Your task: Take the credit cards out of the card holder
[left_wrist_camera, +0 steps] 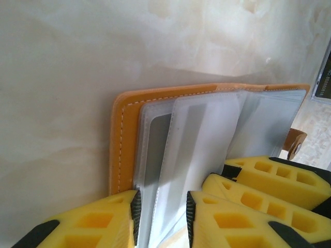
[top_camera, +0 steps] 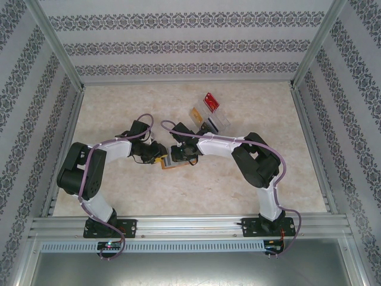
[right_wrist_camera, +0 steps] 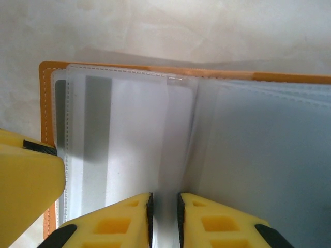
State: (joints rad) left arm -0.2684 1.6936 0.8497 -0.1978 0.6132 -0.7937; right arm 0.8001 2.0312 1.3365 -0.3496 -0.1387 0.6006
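Observation:
The card holder [top_camera: 168, 166] lies open mid-table, an orange cover [left_wrist_camera: 121, 134] with grey see-through pocket pages [right_wrist_camera: 129, 129]. My left gripper [left_wrist_camera: 163, 199] comes in from the left and is part open over its pages, the pads apart. From the right, my right gripper [right_wrist_camera: 164, 199] is part open over a single page fold near the spine. Its yellow fingers [left_wrist_camera: 258, 175] show beside the left ones. A dark grey band [right_wrist_camera: 95, 119], the shape of a credit card, shows through the hazy pockets. The holder's little tab [left_wrist_camera: 297, 142] sticks out at its side.
A clear plastic tray [top_camera: 221, 124] stands behind the right arm, holding a red card [top_camera: 211, 101] and a dark card [top_camera: 209, 123]. Patterned walls and metal rails enclose the table on three sides.

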